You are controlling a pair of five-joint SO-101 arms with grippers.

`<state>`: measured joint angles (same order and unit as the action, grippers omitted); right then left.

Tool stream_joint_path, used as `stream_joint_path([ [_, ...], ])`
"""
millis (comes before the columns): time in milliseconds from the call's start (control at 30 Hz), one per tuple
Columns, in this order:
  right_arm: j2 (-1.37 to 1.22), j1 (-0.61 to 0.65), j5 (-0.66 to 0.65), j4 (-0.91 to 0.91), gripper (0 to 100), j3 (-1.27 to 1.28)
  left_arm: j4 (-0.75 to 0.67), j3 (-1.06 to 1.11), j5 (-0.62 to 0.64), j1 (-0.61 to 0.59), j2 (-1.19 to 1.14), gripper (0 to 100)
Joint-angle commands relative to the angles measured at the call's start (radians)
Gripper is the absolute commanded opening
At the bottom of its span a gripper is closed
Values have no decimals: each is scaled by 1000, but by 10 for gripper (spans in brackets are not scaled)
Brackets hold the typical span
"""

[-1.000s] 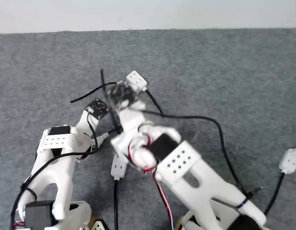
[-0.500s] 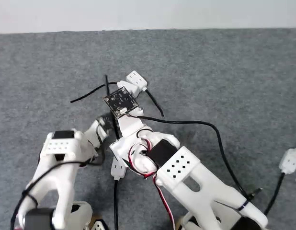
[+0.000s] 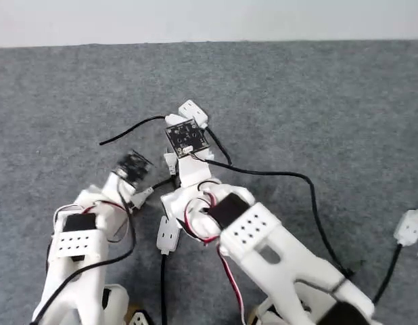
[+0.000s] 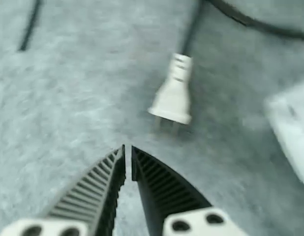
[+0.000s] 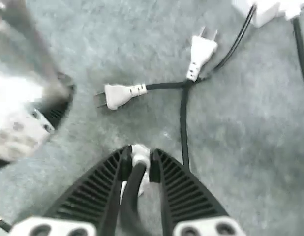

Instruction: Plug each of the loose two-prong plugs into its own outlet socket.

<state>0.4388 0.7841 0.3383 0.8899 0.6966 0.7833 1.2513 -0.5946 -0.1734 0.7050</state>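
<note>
**High view, left to right.** At the lower left we see the left arm (image 3: 77, 237). Beside it, at lower centre, a white socket block (image 3: 168, 235) lies on its black cord. A second socket block (image 3: 193, 112) lies at upper centre, just beyond the tip of the right arm (image 3: 263, 237), which enters from the lower right. At the right edge lies another white fitting (image 3: 408, 227), too small for us to name. All rest on grey carpet (image 3: 344, 101).

**Left wrist view.** The left gripper (image 4: 127, 151) has its jaws drawn to a narrow slit and carries nothing. Up and to the right of its tips, near but apart, a white two-prong plug (image 4: 172, 98) lies on the carpet, prongs toward the jaws.

**Right wrist view.** The right gripper (image 5: 140, 151) is clamped on a held plug (image 5: 140, 158), whose black cord runs down between the jaws. A loose plug (image 5: 120, 94) lies left of centre, a second loose plug (image 5: 201, 49) at upper right of centre, and a white outlet body (image 5: 267, 10) in the upper right corner.

**Progress.** We judge the task to be at an early stage. One plug is in hand, at least two lie loose, and we see one seated.

**Receptacles.** We cannot tell whether any other socket is occupied, because the socket faces are hidden or too small.
</note>
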Motion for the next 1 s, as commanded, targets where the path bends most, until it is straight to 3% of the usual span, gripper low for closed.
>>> stream_joint_path([
  [0,-108,-16,51,-22,8,-63,-75,-8,118,-44,25,14],
  [367,-160,-4,100,-25,8,-114,-86,-7,121,-51,26,15],
  [667,-110,-10,92,-162,8,-48,-83,-7,110,-51,28,15],
  [800,-99,-16,84,-97,8,-52,-81,-7,95,-51,28,15],
  [967,-99,-226,-37,76,8,-74,-81,-7,94,-54,25,15],
])
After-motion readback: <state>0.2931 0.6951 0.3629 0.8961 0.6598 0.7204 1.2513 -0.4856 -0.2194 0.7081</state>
